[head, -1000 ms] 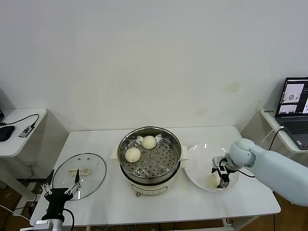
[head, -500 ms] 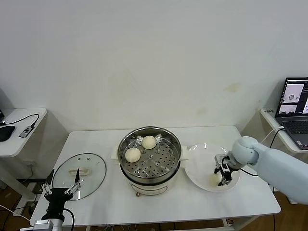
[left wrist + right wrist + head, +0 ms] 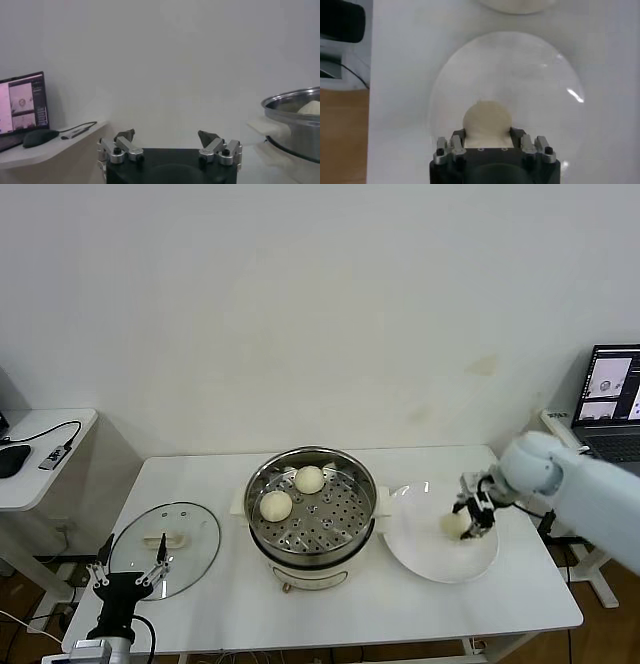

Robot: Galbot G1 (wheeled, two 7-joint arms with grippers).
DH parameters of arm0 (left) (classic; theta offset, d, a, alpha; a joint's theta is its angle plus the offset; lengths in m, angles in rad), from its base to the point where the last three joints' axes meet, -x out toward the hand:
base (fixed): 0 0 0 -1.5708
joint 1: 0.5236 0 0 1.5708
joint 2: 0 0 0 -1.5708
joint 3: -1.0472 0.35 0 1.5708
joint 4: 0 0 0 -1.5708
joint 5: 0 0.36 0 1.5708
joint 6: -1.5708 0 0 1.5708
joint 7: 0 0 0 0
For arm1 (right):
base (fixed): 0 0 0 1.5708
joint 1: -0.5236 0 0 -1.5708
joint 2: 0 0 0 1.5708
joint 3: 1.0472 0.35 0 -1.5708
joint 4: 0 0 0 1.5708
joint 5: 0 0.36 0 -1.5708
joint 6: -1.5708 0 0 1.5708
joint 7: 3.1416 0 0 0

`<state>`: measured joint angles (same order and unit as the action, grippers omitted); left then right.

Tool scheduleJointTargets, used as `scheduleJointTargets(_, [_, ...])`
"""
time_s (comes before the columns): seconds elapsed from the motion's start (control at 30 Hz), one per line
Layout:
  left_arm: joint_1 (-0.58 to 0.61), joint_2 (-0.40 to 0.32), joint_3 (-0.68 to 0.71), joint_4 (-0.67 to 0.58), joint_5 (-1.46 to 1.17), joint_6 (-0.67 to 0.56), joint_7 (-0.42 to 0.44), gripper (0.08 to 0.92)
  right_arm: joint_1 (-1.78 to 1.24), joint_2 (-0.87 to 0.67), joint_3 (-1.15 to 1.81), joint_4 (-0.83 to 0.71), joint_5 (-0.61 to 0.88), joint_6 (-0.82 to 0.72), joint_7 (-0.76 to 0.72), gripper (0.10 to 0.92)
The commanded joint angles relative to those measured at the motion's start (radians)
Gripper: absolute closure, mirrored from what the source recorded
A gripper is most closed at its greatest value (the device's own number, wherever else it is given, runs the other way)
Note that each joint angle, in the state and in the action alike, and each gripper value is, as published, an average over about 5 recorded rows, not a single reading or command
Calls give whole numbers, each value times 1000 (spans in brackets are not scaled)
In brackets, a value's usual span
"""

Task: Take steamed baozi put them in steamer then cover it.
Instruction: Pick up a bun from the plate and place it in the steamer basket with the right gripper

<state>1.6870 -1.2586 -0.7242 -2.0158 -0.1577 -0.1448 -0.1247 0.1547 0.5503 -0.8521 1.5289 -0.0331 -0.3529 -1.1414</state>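
Two steamed baozi (image 3: 309,479) (image 3: 276,505) lie on the perforated tray of the steel steamer (image 3: 310,564) at the table's middle. My right gripper (image 3: 470,519) is shut on a third baozi (image 3: 457,524) and holds it just above the white plate (image 3: 430,559), right of the steamer. The right wrist view shows this baozi (image 3: 487,117) squeezed between the fingers of the right gripper (image 3: 487,134), over the plate (image 3: 520,70). The glass cover (image 3: 195,534) lies flat at the table's left. My left gripper (image 3: 128,576) (image 3: 167,136) hangs open beside it, empty.
A laptop (image 3: 612,399) stands on a side stand at the far right. A small side table (image 3: 40,454) with a mouse and cable is at the left. In the left wrist view the steamer (image 3: 290,122) stands off to one side.
My right gripper has closed on the baozi and raised it off the plate, drifting back and to the right. The left arm has not moved.
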Motion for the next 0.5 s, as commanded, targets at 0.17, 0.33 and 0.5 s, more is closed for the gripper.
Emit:
scheduleJointTargets(0.17, [-2, 7, 7, 3, -10, 11, 4, 177, 494, 187, -253, 19, 213, 0, 40, 457])
scheduleJointTargets(0.33, [-2, 13, 6, 15, -18, 13, 7, 177, 523, 328, -285, 15, 275, 29, 78, 456])
scheduleJointTargets(0.5, [-1, 7, 5, 18, -16, 12, 7, 177, 478, 463, -321, -5, 308, 101, 123, 451])
